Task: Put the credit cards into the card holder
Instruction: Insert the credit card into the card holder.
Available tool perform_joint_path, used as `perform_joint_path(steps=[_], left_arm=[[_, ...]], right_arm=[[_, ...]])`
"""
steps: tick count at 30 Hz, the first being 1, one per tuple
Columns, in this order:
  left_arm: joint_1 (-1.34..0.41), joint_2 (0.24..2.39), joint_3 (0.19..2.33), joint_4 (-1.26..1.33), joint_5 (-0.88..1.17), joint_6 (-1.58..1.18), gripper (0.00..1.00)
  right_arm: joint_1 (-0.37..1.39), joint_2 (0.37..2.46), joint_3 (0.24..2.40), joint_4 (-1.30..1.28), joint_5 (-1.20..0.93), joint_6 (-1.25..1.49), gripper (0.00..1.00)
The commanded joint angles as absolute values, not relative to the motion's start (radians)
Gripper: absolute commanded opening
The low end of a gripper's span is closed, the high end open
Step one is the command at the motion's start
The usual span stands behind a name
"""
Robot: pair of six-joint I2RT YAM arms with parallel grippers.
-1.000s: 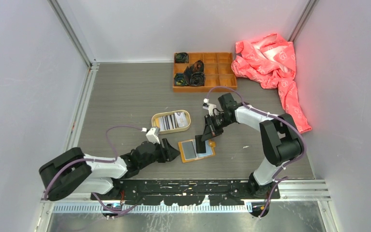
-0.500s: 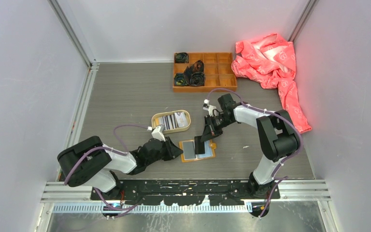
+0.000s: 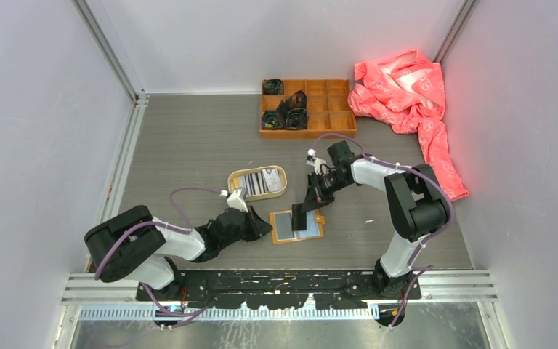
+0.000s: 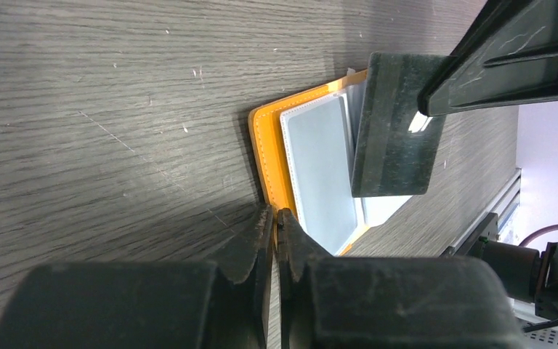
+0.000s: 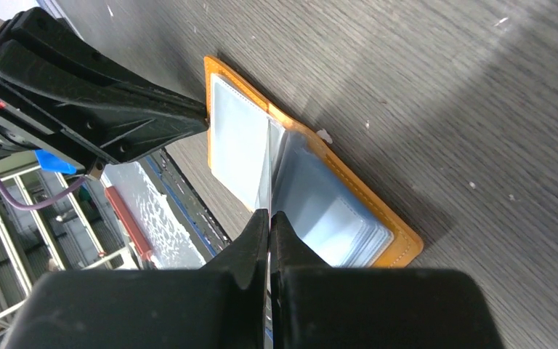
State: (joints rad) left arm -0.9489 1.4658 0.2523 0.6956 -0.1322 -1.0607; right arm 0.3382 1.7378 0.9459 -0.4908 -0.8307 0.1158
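The mustard-orange card holder [image 3: 313,233] lies open on the table, its clear grey sleeves facing up [image 4: 321,171]. My left gripper [image 4: 276,214] is shut on the holder's left orange edge [image 4: 267,149], low at the table surface. My right gripper [image 5: 269,216] is shut on a dark credit card [image 4: 392,131], held upright with its lower edge over the holder's sleeves [image 5: 334,211]. In the top view the card [image 3: 299,218] hangs below the right gripper [image 3: 307,203]. More credit cards [image 3: 260,181], white with dark stripes, lie in an oval tan tray [image 3: 234,177].
An orange wooden compartment box [image 3: 334,109] with dark rolled items stands at the back. A pink cloth [image 3: 407,91] lies at the back right. The arms' black base rail [image 3: 283,280] runs along the near edge.
My left arm has reached right to the holder's left edge and its jaws have shut there. The right gripper with its card has barely moved.
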Motion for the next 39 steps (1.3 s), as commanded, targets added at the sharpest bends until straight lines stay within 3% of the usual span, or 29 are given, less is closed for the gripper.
perform_joint_path(steps=[1,8,15,23,39], left_arm=[[-0.948,1.401,0.262,0.715,-0.133,-1.019,0.08],[-0.948,1.298,0.268,0.624,-0.059,-0.961,0.18],[-0.948,1.296,0.296,0.507,-0.032,-0.954,0.22],[-0.954,1.410,0.347,0.567,0.033,-0.971,0.23],[-0.939,1.482,0.365,0.491,-0.051,-0.985,0.21]], right_arm=[[0.332,1.754,0.931,-0.457,-0.827,0.154,0.01],[0.331,1.795,0.915,-0.440,-0.872,0.194,0.01],[0.330,1.811,0.911,-0.417,-0.896,0.204,0.01],[0.330,1.818,0.894,-0.385,-0.919,0.226,0.01],[0.331,1.847,0.886,-0.408,-0.885,0.262,0.01]])
